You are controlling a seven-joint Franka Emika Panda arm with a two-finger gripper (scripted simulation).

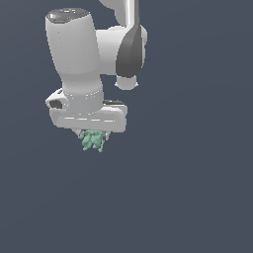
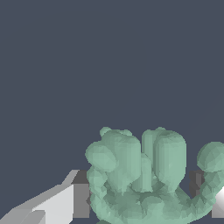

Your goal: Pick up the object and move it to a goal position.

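Observation:
The object [image 1: 92, 141] is a small pale mint-green lumpy figure. It hangs just under the white hand of my arm in the exterior view, left of the middle. My gripper [image 1: 93, 137] is shut on it, with the fingers mostly hidden behind the figure. In the wrist view the object [image 2: 140, 175] fills the space between my two fingertips [image 2: 78, 199], which press on it from either side. The piece is held up off the dark surface.
A plain dark blue-grey surface [image 1: 188, 197] fills the background in both views. No other object or goal marker shows.

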